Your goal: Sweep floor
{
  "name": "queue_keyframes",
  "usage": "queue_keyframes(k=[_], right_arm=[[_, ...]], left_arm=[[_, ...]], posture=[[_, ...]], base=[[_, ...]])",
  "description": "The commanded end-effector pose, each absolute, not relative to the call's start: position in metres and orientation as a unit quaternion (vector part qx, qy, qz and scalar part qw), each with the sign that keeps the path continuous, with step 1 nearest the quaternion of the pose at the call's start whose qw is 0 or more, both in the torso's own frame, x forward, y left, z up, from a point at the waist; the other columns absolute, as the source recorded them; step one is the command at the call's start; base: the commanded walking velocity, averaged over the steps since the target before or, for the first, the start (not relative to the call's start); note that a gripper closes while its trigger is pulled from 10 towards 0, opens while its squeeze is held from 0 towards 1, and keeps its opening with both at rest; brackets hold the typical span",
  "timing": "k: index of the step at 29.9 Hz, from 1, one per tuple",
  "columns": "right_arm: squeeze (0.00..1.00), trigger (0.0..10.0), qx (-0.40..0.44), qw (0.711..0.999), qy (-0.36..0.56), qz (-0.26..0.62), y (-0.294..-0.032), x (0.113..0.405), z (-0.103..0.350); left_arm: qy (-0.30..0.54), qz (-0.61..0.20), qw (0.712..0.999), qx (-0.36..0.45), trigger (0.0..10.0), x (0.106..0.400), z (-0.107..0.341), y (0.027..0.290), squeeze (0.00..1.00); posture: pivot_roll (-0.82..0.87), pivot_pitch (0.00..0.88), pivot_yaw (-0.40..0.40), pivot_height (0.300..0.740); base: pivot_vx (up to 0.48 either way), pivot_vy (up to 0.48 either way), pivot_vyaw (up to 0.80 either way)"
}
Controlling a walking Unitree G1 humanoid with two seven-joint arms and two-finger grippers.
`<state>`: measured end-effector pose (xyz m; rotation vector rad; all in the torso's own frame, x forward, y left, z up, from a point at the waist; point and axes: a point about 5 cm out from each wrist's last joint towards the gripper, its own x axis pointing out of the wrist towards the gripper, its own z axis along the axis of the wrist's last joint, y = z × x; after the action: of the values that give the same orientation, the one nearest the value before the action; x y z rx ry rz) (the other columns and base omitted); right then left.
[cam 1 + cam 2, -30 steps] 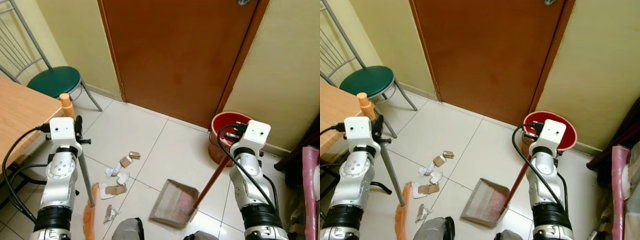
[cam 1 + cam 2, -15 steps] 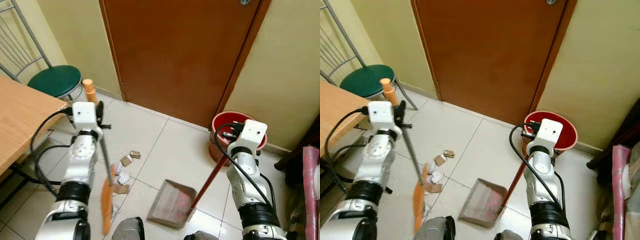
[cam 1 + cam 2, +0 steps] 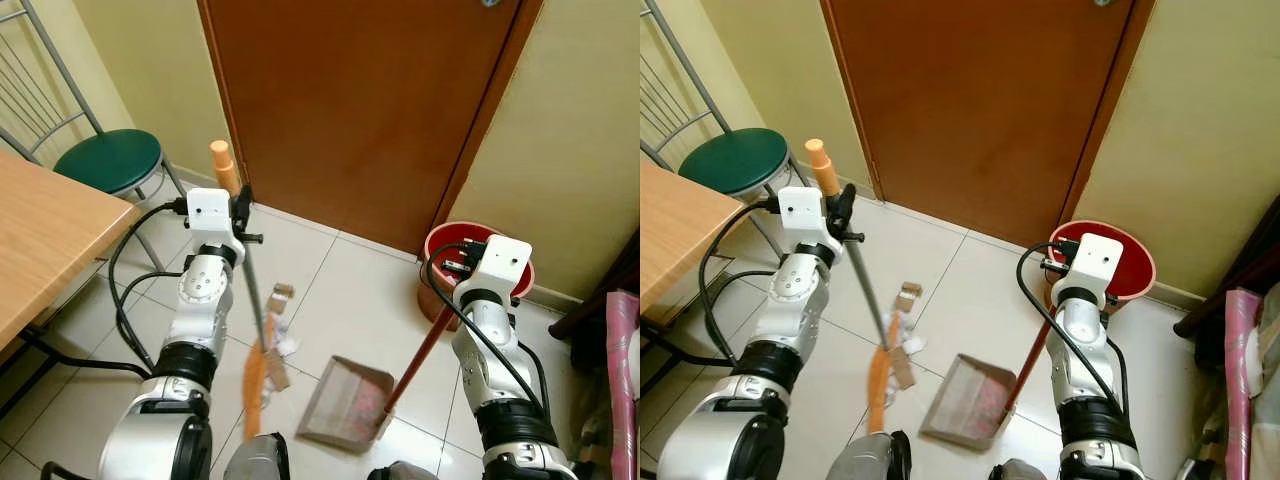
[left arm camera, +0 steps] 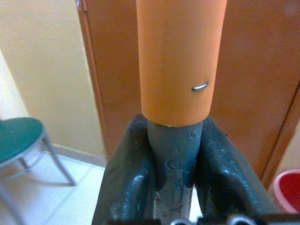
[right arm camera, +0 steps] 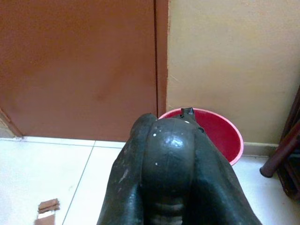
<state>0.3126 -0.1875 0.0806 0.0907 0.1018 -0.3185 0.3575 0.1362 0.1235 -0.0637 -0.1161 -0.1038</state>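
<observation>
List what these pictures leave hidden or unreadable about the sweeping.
- Scraps under the orange broom head: hidden behind its bristles, head views.
- Grey dustpan contents: too blurred to tell.
- Red bucket inside: blocked by the right gripper, head and wrist views.
- Metal door handle: cut by the top edge.

glossy tile floor (image 3: 330,290), brown wooden door (image 3: 360,110)

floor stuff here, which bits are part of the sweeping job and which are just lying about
Part of the job:
- broom, shut in the left gripper
- dustpan, its red handle held by the right gripper
- cardboard and paper scraps on the tiles
- red bin by the door

Just there:
- green stool
- wooden table
- brown door
</observation>
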Motion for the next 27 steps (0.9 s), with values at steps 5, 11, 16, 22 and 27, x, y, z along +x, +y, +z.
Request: queue_keyframes(k=[5, 11, 16, 22, 27], right_arm=[[0.0, 10.0, 0.047, 0.986, 0.037, -0.154, -0.181, 0.316, 0.086], [0.0, 10.0, 0.044, 0.987, 0.034, -0.153, -0.18, 0.317, 0.087], [0.0, 10.0, 0.044, 0.987, 0.038, -0.15, -0.178, 0.317, 0.084], [0.0, 10.0, 0.044, 0.988, 0.041, -0.143, -0.173, 0.316, 0.083], [0.0, 10.0, 0.041, 0.988, 0.043, -0.141, -0.173, 0.316, 0.082]], left_arm=[[-0.093, -0.094, 0.987, -0.091, 10.0, 0.363, 0.146, 0.12, 0.0], [-0.093, -0.107, 0.983, -0.119, 10.0, 0.36, 0.148, 0.118, 0.0], [-0.105, -0.099, 0.981, -0.126, 10.0, 0.358, 0.155, 0.125, 0.0], [-0.134, -0.07, 0.98, -0.132, 10.0, 0.358, 0.177, 0.143, 0.0], [-0.146, -0.056, 0.984, -0.089, 10.0, 0.349, 0.185, 0.166, 0.0]], posture=[[-0.02, 0.087, 0.012, 0.74], [-0.02, 0.098, 0.018, 0.74], [-0.01, 0.1, 0.019, 0.74], [0.0, 0.105, 0.022, 0.74], [0.0, 0.11, 0.025, 0.74]], base=[[0.0, 0.0, 0.0], [0.0, 0.0, 0.0], [0.0, 0.0, 0.0], [0.0, 0.0, 0.0], [0.0, 0.0, 0.0]])
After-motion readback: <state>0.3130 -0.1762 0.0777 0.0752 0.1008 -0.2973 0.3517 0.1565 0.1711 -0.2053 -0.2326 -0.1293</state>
